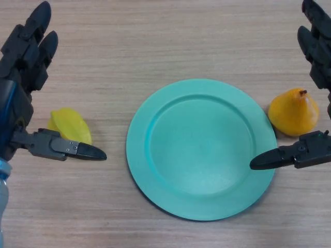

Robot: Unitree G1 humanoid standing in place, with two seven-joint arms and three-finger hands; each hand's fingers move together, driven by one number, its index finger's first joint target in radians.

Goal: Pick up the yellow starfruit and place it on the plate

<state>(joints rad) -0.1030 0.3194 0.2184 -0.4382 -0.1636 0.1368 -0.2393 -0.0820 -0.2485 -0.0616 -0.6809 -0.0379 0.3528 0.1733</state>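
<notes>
**Starfruit on the left, plate empty in the middle**

The yellow starfruit (66, 124) lies on the pale wooden surface (170, 41), off to the left of the green plate (155, 181) and clear of its rim. Nothing holds it. The left hand (23, 57) hangs over that side, its fingers (36, 31) stretched straight and pointing away from the robot, while the thumb (72, 149) juts out sideways toward the plate. That thumb crosses just in front of the starfruit and covers its lower edge from this angle; whether it touches the fruit I cannot tell.

The plate sits in the middle of the surface with nothing on it.

On the far side of the plate, an orange-yellow pear (294, 112) with a short dark stem rests on the surface, right up against the plate's right rim. The right hand (318, 41) mirrors the left one: fingers straight and spread, thumb (289, 155) reaching inward so that its tip overlaps the plate's right edge, just below the pear. It holds nothing either.

Between the starfruit and the plate, only a strip of bare wood and the left thumb's tip stand in the way.
</notes>
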